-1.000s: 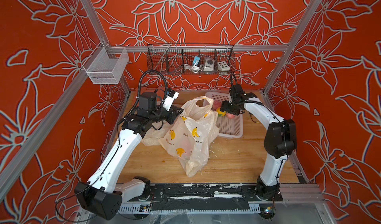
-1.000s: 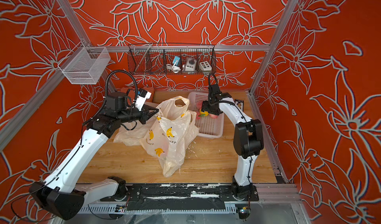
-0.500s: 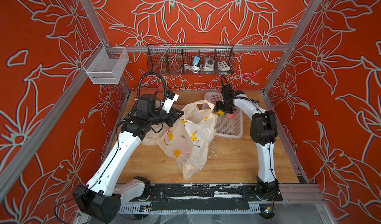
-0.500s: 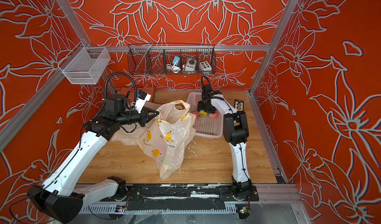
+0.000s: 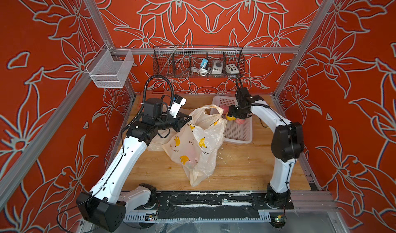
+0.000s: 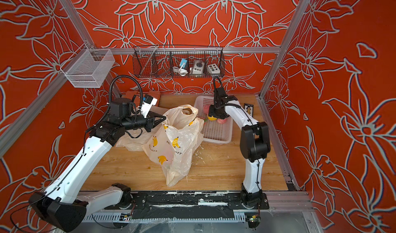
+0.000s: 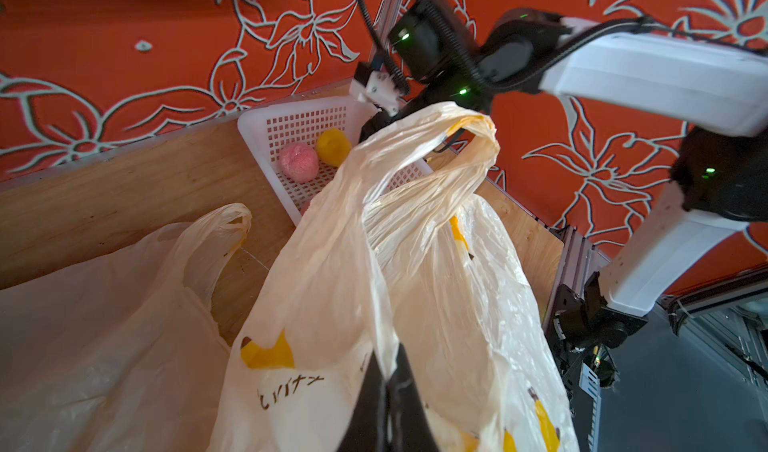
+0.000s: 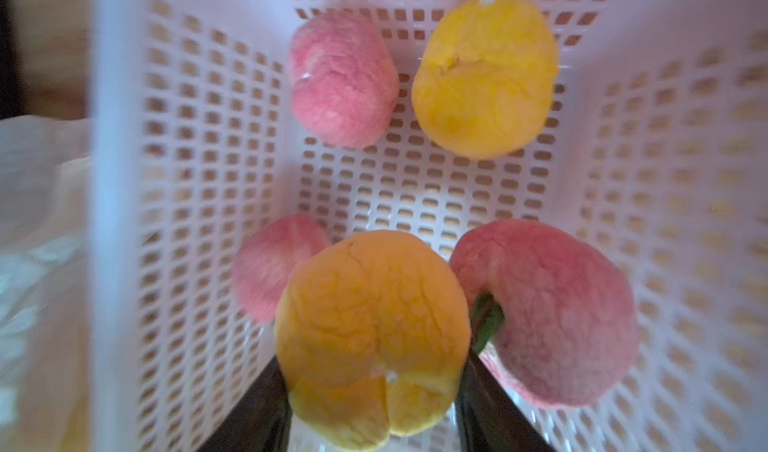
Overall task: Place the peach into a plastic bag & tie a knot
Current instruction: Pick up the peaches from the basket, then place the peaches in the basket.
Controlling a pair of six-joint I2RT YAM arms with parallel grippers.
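Wooden desk (image 5: 235, 167) within orange floral walls (image 5: 203, 17), left fingers (image 7: 370, 408) clenched on cream banana-print plastic bag (image 7: 324, 304), right fingers (image 8: 249, 421) grasping yellow-orange peach (image 8: 374, 329) inside white perforated plastic basket (image 8: 187, 138).

I see red walls (image 5: 214, 11) with big white flowers. The floor (image 5: 246, 163) is light wood. A black wire rack (image 5: 167, 62) hangs on the back wall. Gray bars (image 5: 311, 34) stand in the corners.
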